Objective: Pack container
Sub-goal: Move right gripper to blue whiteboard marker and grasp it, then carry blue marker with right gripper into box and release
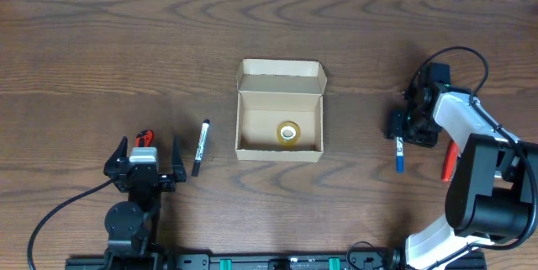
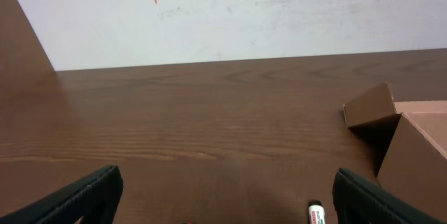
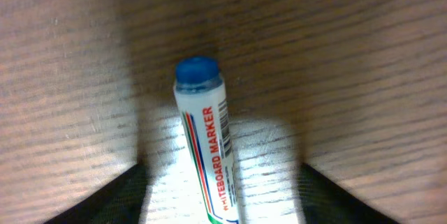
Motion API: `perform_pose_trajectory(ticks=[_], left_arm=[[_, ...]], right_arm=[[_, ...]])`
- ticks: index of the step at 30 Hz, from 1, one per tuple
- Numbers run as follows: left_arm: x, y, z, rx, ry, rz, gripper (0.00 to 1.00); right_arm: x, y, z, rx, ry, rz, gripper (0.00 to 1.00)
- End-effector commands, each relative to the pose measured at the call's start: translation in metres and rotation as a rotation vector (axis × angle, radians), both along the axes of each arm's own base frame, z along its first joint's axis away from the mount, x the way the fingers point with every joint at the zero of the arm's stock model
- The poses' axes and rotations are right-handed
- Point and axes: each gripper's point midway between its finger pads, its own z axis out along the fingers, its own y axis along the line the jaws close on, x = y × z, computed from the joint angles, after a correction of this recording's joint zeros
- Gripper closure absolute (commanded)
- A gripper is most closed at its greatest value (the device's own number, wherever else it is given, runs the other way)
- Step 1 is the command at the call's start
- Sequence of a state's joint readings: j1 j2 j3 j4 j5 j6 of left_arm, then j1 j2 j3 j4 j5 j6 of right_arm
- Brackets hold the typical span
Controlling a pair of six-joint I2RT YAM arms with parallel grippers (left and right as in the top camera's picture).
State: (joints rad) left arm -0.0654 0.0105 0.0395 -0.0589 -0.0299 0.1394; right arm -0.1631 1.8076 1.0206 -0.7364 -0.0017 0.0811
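The container (image 1: 278,146) is a tan cardboard box at the table's middle, lid flap open at the back, with a yellow tape roll (image 1: 288,133) inside. Its corner shows in the left wrist view (image 2: 408,140). My right gripper (image 1: 403,132) is open and straddles a blue whiteboard marker (image 1: 400,159) lying on the table; in the right wrist view the marker (image 3: 207,151) lies between the fingers (image 3: 220,206), touching neither. My left gripper (image 1: 143,162) is open and empty at the front left (image 2: 227,206). A black marker (image 1: 201,146) lies just to its right (image 2: 317,214).
A red object (image 1: 145,138) lies just behind my left gripper. Another red object (image 1: 450,161) lies by the right arm. The right arm's cable loops above it. A pale wall stands beyond the table's far edge (image 2: 230,15).
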Motion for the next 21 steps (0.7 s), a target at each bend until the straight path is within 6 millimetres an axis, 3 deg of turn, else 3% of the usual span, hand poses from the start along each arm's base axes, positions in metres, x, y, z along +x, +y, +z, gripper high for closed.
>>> perform_pose_trajectory(ticks=[1, 4, 6, 7, 16, 18, 21], left_arm=[[0.000, 0.002, -0.019, 0.021, 0.043, 0.008, 0.05], [0.000, 0.002, -0.019, 0.021, 0.043, 0.008, 0.05], [0.000, 0.002, -0.019, 0.021, 0.044, 0.008, 0.05], [0.000, 0.002, -0.019, 0.021, 0.043, 0.008, 0.05], [0.000, 0.002, -0.019, 0.021, 0.043, 0.008, 0.05], [0.000, 0.002, -0.019, 0.021, 0.043, 0.008, 0.05], [0.000, 0.002, -0.019, 0.021, 0.043, 0.008, 0.05]], right_arm=[[-0.019, 0.006, -0.023, 0.016, 0.080, 0.008, 0.52], [-0.021, 0.006, -0.025, 0.016, 0.081, 0.008, 0.73], [-0.021, 0.006, -0.025, 0.016, 0.080, 0.008, 0.94], [-0.021, 0.006, -0.025, 0.016, 0.079, 0.008, 0.99], [-0.011, 0.011, -0.023, 0.047, 0.035, 0.010, 0.99], [0.003, 0.020, -0.011, 0.095, -0.016, 0.035, 0.99], [0.033, 0.035, 0.025, 0.150, -0.146, 0.087, 0.99]])
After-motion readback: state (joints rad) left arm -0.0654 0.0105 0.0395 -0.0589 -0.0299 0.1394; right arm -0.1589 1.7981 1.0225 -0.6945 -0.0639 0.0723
